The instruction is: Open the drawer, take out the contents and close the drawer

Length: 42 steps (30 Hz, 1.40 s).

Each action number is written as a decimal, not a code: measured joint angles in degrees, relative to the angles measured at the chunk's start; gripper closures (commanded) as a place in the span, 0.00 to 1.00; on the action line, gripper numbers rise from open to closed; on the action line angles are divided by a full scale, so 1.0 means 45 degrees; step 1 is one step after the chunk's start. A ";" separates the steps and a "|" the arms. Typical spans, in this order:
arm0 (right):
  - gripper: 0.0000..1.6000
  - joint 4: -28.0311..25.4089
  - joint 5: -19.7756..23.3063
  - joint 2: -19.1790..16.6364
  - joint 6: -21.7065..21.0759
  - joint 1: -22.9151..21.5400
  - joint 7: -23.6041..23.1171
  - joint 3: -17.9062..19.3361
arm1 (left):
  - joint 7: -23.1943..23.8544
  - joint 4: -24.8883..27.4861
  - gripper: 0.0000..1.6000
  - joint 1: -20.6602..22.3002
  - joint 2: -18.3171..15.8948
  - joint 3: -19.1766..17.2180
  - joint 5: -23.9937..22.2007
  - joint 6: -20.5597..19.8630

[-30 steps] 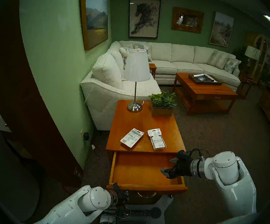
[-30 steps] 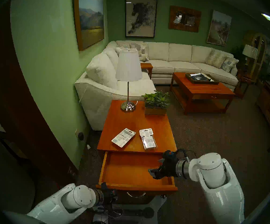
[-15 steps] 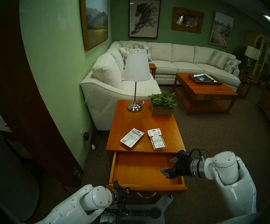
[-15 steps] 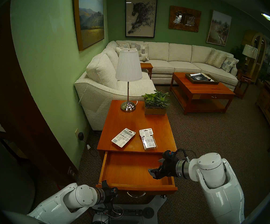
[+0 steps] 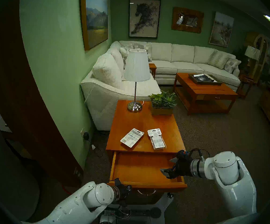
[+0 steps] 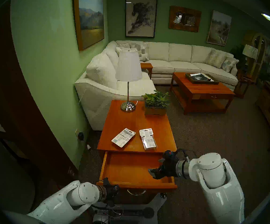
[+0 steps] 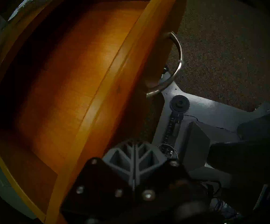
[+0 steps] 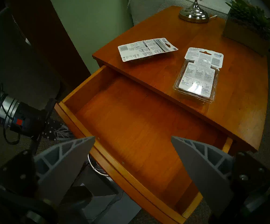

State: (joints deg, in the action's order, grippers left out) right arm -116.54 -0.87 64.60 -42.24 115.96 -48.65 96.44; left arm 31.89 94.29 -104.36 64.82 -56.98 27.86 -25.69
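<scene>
The drawer (image 5: 140,168) stands pulled out and bare; both packs (white card (image 5: 131,137), blister pack (image 5: 157,139)) lie on the desk (image 5: 140,121). Left hand (image 7: 135,155) pressed together beside the drawer's front; right hand (image 8: 132,147) spread above it.

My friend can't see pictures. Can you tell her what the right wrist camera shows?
An open wooden drawer with nothing in it sticks out from a side table. On the table lie a white card and a clear plastic pack, apart from each other. The right gripper hangs above with its fingers spread open.
</scene>
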 measured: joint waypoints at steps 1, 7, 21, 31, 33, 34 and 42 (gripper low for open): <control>0.00 0.0000 0.0001 -0.0001 0.0000 0.0000 0.0001 0.0000 | 0.0000 -0.0052 0.49 0.0049 0.0034 0.0006 0.0023 0.0007; 0.00 0.0001 0.0009 -0.0005 0.0000 0.0000 0.0007 -0.0002 | 0.0017 -0.0515 0.00 0.0291 0.0324 0.0104 0.0086 0.0134; 0.00 0.0002 0.0027 -0.0016 0.0000 0.0000 0.0021 -0.0005 | -0.0389 -0.0916 0.00 0.0789 0.0581 -0.0337 0.0132 0.0501; 0.00 0.0002 0.0040 -0.0025 -0.0001 0.0000 0.0029 -0.0009 | -0.0764 -0.1395 0.00 0.0964 0.0825 -0.0632 -0.0038 0.0704; 0.00 0.0002 0.0042 -0.0026 -0.0001 0.0000 0.0030 -0.0009 | -0.0858 -0.1547 0.00 0.1010 0.0875 -0.0656 -0.0038 0.0757; 0.00 0.0002 0.0044 -0.0028 -0.0001 0.0000 0.0032 -0.0010 | -0.1003 -0.1817 0.00 0.1091 0.0950 -0.0696 -0.0038 0.0826; 0.00 0.0002 0.0052 -0.0035 -0.0001 0.0000 0.0037 -0.0013 | -0.1423 -0.2775 0.00 0.1470 0.1263 -0.0857 -0.0051 0.1061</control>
State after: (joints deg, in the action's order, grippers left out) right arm -116.53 -0.64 64.44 -42.25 115.96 -48.48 96.38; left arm 25.49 81.81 -97.75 70.51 -60.84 27.63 -20.91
